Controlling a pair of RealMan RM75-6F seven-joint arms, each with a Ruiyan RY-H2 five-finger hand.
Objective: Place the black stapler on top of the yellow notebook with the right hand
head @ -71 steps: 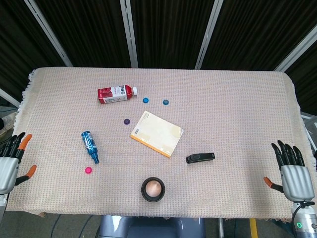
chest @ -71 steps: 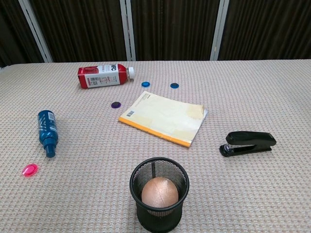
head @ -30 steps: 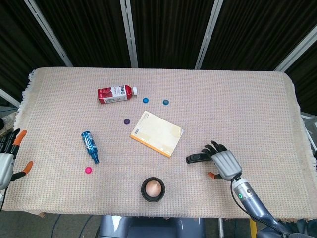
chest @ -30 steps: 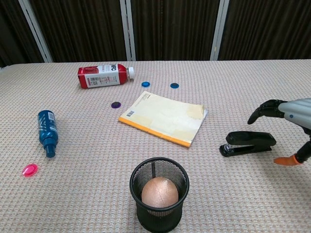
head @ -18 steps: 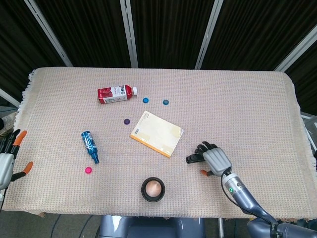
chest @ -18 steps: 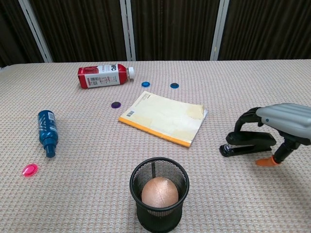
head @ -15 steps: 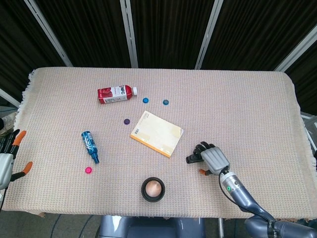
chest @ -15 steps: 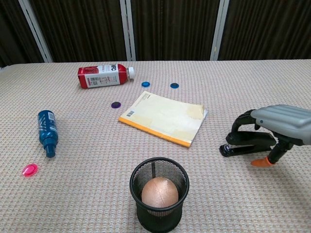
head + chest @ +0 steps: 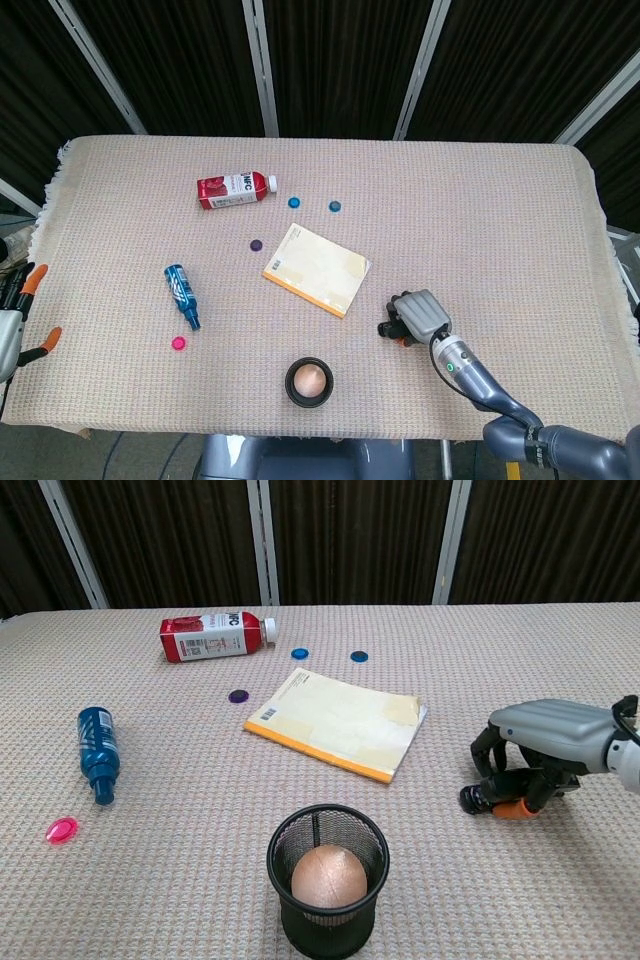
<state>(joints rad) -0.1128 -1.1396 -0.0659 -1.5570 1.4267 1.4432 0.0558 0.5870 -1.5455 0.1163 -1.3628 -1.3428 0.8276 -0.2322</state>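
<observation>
Tablecloth (image 9: 480, 200) of woven beige lies under everything, and to the left of the right hand (image 9: 545, 742) the yellow notebook (image 9: 340, 722) rests flat and apart from it. Fingers (image 9: 488, 748) of that hand curl down around the black stapler (image 9: 478, 798) with the orange-tipped thumb under the palm — the stapler sits on the cloth beneath the hand, mostly hidden, only its dark front end showing at the hand's left. Far off to the left, at the table's edge, the left hand (image 9: 12, 330) shows only in part with its orange-tipped fingers apart and nothing in them — while nearer the right hand, to its lower left, stands a black mesh cup (image 9: 327, 880) with a ball inside.
</observation>
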